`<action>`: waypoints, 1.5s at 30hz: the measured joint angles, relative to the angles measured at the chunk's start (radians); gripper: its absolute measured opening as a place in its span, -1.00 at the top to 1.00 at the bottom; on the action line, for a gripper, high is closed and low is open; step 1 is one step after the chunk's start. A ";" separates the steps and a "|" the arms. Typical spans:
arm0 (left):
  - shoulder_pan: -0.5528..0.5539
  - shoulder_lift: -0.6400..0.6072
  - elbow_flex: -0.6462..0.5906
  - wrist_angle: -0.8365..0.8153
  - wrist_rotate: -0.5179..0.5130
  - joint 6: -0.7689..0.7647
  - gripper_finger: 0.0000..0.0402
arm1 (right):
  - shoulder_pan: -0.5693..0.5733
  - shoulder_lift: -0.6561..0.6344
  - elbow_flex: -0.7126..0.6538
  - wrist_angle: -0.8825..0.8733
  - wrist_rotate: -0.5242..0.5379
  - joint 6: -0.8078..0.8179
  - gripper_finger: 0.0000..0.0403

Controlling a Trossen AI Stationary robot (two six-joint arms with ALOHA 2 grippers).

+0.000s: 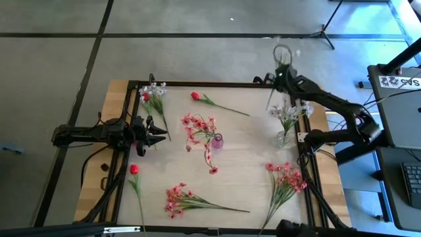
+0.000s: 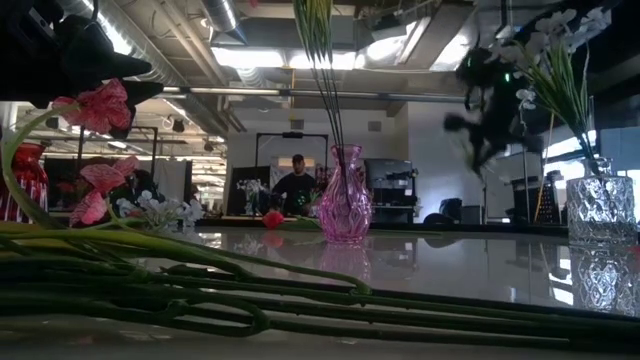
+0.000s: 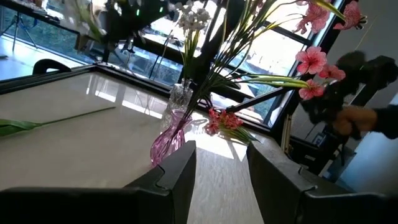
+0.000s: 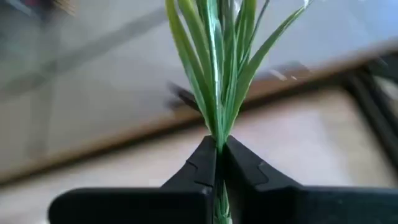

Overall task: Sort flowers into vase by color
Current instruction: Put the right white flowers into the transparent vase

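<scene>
**Right gripper pinches a green spray above the far right corner; left arm waits**

No brand or label can be read on the flowers or vases. A white tag on the dark equipment (image 1: 393,81) off the right edge carries letters too small to make out.

The right gripper (image 4: 219,163) is raised near the far right corner of the surface (image 1: 250,164). Its fingers are pressed together on the stem of a spray of narrow green leaves (image 4: 217,68); its blossoms are out of frame in the wrist view. In the high view the gripper (image 1: 279,74) sits over the dark frame (image 1: 217,83) edging the surface.

The left gripper (image 1: 160,133) waits at the left side, well above the surface, fingers (image 3: 177,177) spread with nothing between them, pointing toward the pink vase (image 1: 216,140) at centre, which holds pink flowers (image 1: 198,125). Just below the right arm, at the right edge, stands a clear vase (image 1: 281,138) with white flowers (image 1: 289,110).

Loose on the surface:
- a white and pink spray (image 1: 152,95) at the far left corner, close to the frame;
- a red bud (image 1: 195,96) on a long stem, far centre;
- a second red bud (image 1: 134,169) at the near left edge;
- a pink spray (image 1: 176,199) near centre front;
- another pink spray (image 1: 286,176) at the near right, its stems running to the front edge.

The widest open room lies between the two vases and along the far side right of the first red bud.
</scene>
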 joint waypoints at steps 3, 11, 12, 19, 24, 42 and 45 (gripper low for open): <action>0.000 0.000 0.000 0.000 0.000 0.000 0.30 | 0.000 -0.061 0.039 0.115 -0.031 -0.044 0.92; 0.000 0.000 0.000 0.000 0.000 0.000 0.30 | 0.000 -0.199 0.111 0.448 -0.243 -0.163 0.94; 0.000 0.000 0.000 0.000 0.000 0.000 0.30 | 0.000 -0.216 0.118 0.471 -0.293 -0.176 0.94; 0.000 0.000 0.000 0.000 0.000 0.000 0.30 | 0.002 -0.374 0.126 0.645 -0.715 -0.204 0.97; 0.000 0.000 0.000 0.000 0.000 0.000 0.30 | 0.001 -0.530 0.126 0.659 -0.884 -0.203 0.94; 0.000 0.000 0.000 0.000 0.000 0.000 0.30 | 0.000 -1.076 -0.072 0.357 -1.185 -0.287 0.97; 0.000 0.000 0.000 0.000 0.000 0.000 0.30 | 0.099 -1.095 -0.089 0.356 -1.225 -0.308 0.98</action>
